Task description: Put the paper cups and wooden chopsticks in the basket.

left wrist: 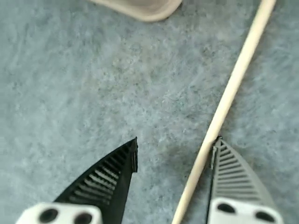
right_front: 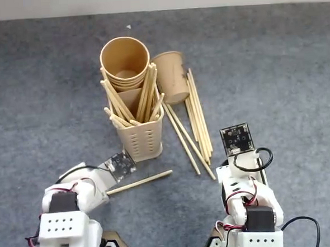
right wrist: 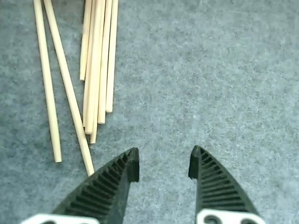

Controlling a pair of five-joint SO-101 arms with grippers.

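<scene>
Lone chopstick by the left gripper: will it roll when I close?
Thin and straight, the chopstick probably lifts stiff and light. It looks round, so may roll if nudged. It lies beside one finger of the open left gripper, so closing may push it first.

Cups [right_front: 125, 61] and chopsticks [right_front: 146, 94] stand in the basket [right_front: 142, 139], with another cup [right_front: 171, 75] lying right of it.

**Matt paper, bare wood, ribbed plastic**

The counter [right_front: 284, 60] is covered in a grey, felt-like cloth that looks fuzzy, matt and slightly rough. The paper cups [right_front: 124, 57] are dull brown paper with smooth walls. The wooden chopsticks [right_front: 199, 116] are pale bare wood, smooth and without gloss. The basket [right_front: 145, 140] looks like cream plastic with a faint sheen. The left hand [left wrist: 176, 142] and right hand [right wrist: 164, 151] have matt black ribbed plastic fingers on smooth white plastic mounts.
</scene>
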